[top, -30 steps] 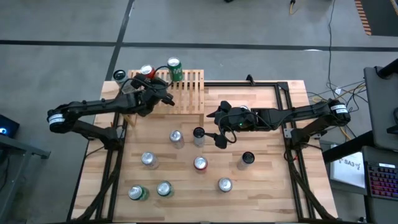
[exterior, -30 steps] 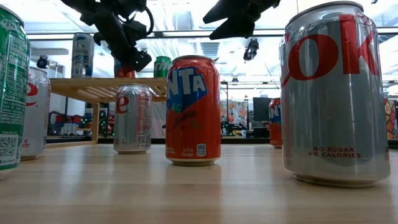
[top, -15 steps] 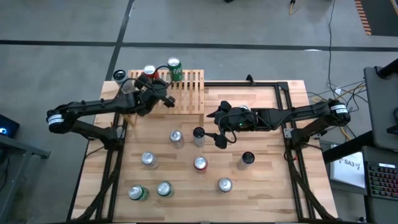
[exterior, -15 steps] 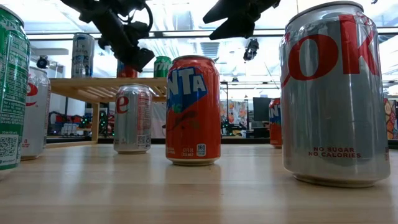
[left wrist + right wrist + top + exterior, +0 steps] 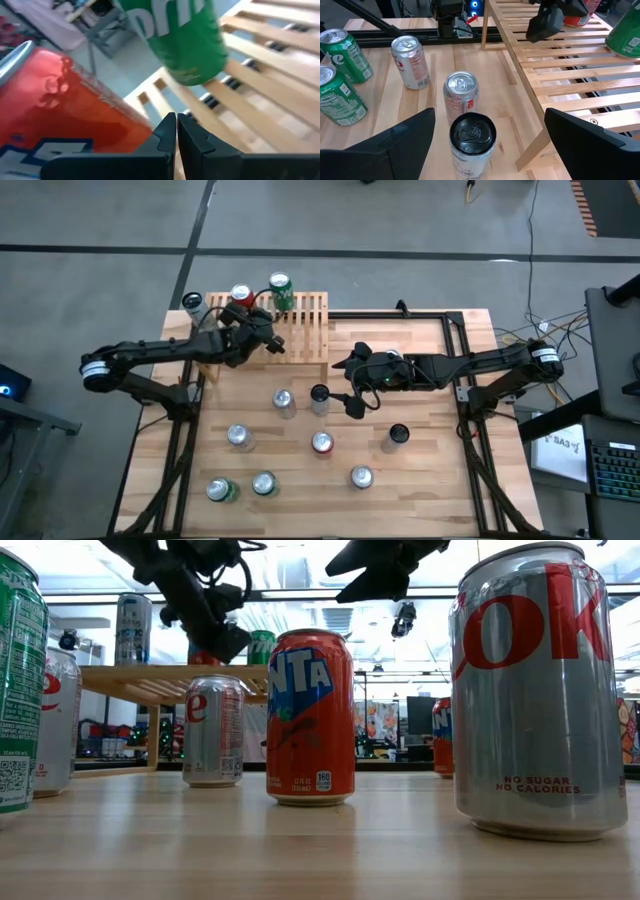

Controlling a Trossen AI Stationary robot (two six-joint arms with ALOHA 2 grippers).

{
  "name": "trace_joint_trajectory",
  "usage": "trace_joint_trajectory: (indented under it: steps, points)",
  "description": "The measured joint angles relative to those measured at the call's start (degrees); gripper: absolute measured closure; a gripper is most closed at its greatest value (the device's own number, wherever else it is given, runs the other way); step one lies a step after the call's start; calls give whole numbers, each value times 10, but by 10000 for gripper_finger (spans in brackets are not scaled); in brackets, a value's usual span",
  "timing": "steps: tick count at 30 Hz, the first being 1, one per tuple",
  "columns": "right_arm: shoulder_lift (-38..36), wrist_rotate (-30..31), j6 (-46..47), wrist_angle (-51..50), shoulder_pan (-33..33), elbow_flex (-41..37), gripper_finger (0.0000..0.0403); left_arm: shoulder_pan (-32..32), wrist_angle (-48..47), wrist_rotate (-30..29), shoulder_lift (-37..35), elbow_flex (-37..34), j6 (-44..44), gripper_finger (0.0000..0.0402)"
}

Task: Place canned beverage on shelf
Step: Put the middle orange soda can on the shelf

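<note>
The shelf (image 5: 305, 330), a low light-wood rack with a slatted top, stands at the table's far left. On it stand three cans: a silver one (image 5: 190, 302), a red one (image 5: 240, 295) and a green one (image 5: 281, 288). My left gripper (image 5: 272, 343) hangs shut just above the slats (image 5: 260, 100). It is close beside the red can (image 5: 65, 115), with the green can (image 5: 175, 40) farther off. My right gripper (image 5: 347, 385) hangs open above mid-table with nothing between its fingers. A black-topped can (image 5: 472, 137) stands on the table just beyond them. My left gripper's shut fingers (image 5: 167, 135) stand close against the lower side of the red can (image 5: 142, 127), slanting down over the shelf's top. Whether they touch the can, I cannot tell.
Several more cans stand on the table in front of the shelf, among them a silver one (image 5: 284, 400), a red-topped one (image 5: 322, 442) and two green ones (image 5: 222, 490). In the low view an orange can (image 5: 310, 715) and a silver can (image 5: 540, 690) stand near the front edge.
My left gripper has turned a little over the shelf's top and stayed shut. The red can on the shelf has shifted a little; the silver and green cans there have kept their places.
</note>
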Motion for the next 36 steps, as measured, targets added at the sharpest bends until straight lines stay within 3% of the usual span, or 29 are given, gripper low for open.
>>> trace_joint_trajectory:
  steps: [4,15,31,36]
  points:
    - [0,0,0,0,0,0,39,0,-2,-48,14,0,-1,401]
    - [0,0,1,0,0,0,39,0,-11,-84,14,0,-1,401]
    - [0,0,5,0,0,0,39,-6,-16,-79,8,1,-3,401]
    - [0,0,13,0,0,0,39,-26,-58,-78,1,31,-5,401]
